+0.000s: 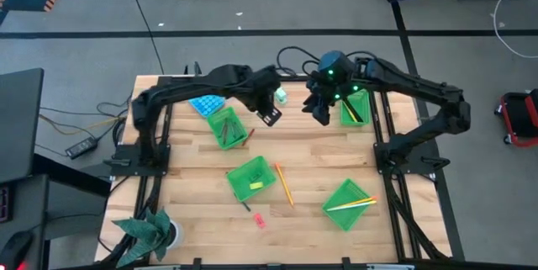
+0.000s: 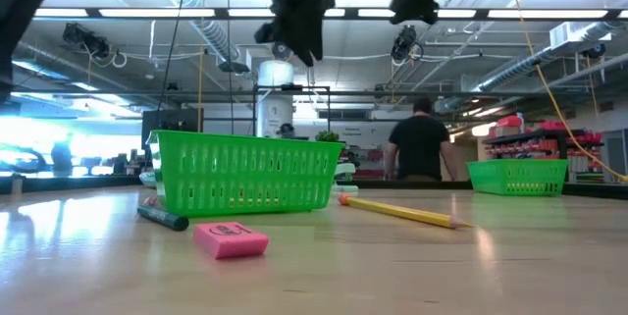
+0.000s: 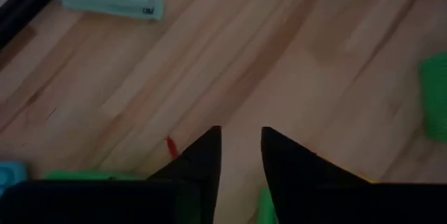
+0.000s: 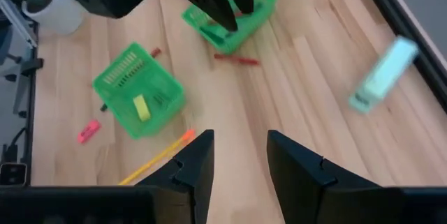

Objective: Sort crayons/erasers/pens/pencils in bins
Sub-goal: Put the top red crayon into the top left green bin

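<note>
Four green bins are sitting on the table. I am taking the middle bin (image 1: 251,177) as the landmark; a yellow eraser is lying inside it. Just beside its right side a loose pencil (image 1: 283,184) is lying on the wood. In front of it, toward the near edge, a dark pen (image 1: 245,206) and a pink eraser (image 1: 260,219) are waiting, both near it. Behind it and to the left, the second bin (image 1: 225,126) is holding crayons, and one red crayon (image 1: 249,136) is lying just outside this bin's right side. To the right of the middle bin, the third bin (image 1: 348,203) is holding pencils that are sticking out over its rim. The fourth bin (image 1: 354,108) is far behind and to the right, with yellow and dark sticks inside.

Both arms are hanging high above the back of the table, well behind the middle bin. The left gripper (image 1: 271,115) is open and holding nothing, over bare wood near the red crayon. The right gripper (image 1: 321,113) is also open and empty, just left of the fourth bin.

I am judging that the sorting is partly done and that a new pick is being chosen. The next move probably calls for lowering one gripper over a loose piece, maybe the red crayon, with the fingers on both sides of it.

The pink eraser is showing a stamped mark in the low view, but I cannot read it. Behind the second bin a blue calculator (image 1: 205,103) is lying, and a pale stapler (image 4: 383,76) is resting near the back edge.
</note>
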